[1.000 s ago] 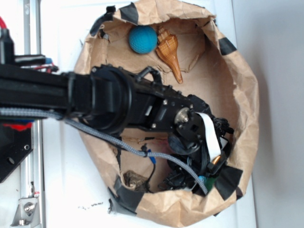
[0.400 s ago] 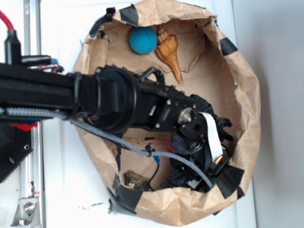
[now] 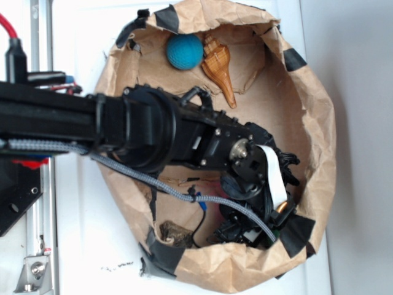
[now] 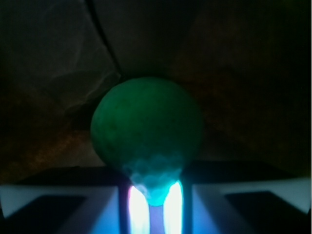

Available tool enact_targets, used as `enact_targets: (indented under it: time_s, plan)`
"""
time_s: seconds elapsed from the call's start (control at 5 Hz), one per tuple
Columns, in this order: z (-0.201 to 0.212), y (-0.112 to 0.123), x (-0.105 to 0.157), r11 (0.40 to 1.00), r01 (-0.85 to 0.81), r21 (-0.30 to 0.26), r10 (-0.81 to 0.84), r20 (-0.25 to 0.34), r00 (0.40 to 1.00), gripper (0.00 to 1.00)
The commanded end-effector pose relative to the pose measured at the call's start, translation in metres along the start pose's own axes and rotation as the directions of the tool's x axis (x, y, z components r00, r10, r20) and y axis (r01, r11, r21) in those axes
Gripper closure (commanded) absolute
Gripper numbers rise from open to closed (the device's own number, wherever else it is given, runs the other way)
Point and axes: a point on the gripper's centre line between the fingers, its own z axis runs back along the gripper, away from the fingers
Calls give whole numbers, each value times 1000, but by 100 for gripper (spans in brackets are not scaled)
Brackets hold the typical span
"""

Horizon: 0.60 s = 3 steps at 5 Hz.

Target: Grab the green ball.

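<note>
Brown paper forms the bag (image 3: pixel 319 123) your black arm (image 3: pixel 153 132) reaches into from the left; the blue ball (image 3: pixel 185 51) and the shell (image 3: pixel 219 66) sit together at its top, well apart from the gripper (image 3: pixel 245 230) at the bottom edge. On your wrist view the green ball (image 4: pixel 146 124) fills the middle, just above the bright fingers (image 4: pixel 138 209). Whether they pinch it, you cannot tell

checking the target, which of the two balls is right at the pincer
The small smooth green ball, filling the wrist view just ahead of the pincer. The larger textured blue ball lies at the paper bag's far end beside a seashell.
</note>
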Motion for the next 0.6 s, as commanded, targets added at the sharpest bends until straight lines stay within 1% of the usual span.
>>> enact_targets:
  time_s: [0.0,0.2,0.4]
  plan:
    - [37,-6,-4,999,-12,44,13,-26,1000,100]
    - [60,-19,0,990,-139,16,140,-102,985,100]
    - [80,-38,9,957,-274,89,288,-241,927,100]
